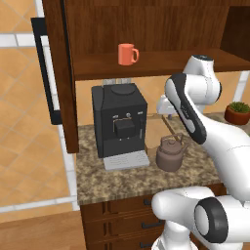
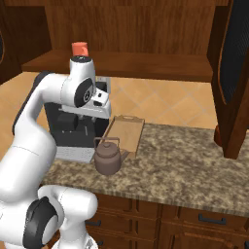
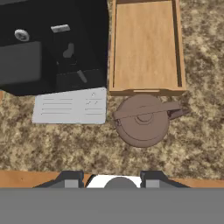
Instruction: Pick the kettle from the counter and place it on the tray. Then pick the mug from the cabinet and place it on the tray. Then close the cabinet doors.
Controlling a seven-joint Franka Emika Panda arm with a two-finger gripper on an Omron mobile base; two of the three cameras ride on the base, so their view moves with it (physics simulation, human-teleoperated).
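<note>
Kettle (image 3: 142, 120) | squat brown-grey metallic | lid knob, arched handle, short spout

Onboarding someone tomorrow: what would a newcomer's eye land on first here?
Probably the orange-red mug, alone on the shelf of the open cabinet, above the black coffee machine. Next, the brown kettle on the granite counter, right at the near edge of the bare wooden tray, with the claw hanging above it, holding nothing.
</note>
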